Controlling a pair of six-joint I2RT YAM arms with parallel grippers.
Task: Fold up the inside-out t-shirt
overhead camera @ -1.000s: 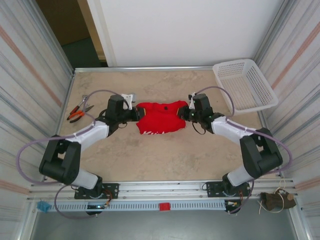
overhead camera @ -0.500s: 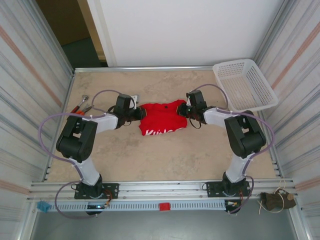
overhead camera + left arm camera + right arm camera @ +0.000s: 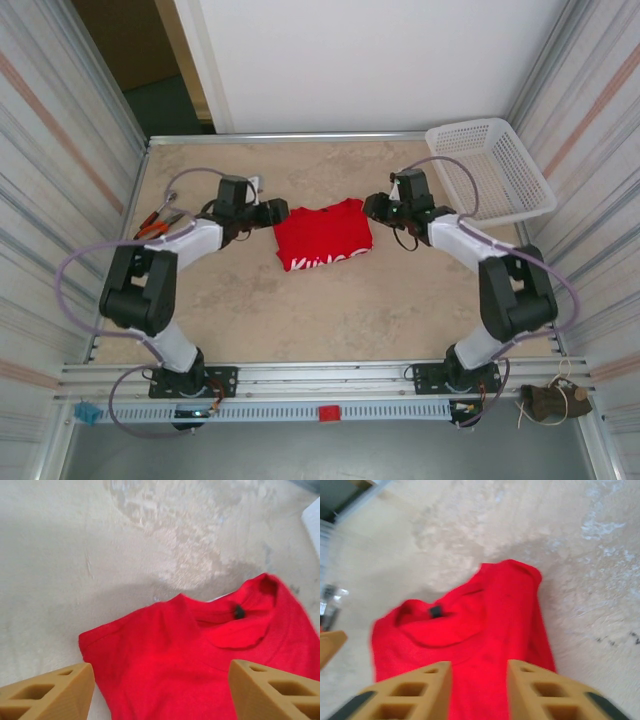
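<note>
Top external view: the left gripper [image 3: 277, 212], at ten o'clock of the inside-out t-shirt [image 3: 322, 236], has jaws spread wide and empty. The shirt lies as a compact rectangle mid-tabletop [image 3: 300, 320]. At two o'clock the right gripper [image 3: 371, 207] stands slightly parted, gripping nothing. We judge the cloth light and limp, and we would pinch its collar-side corners.
</note>
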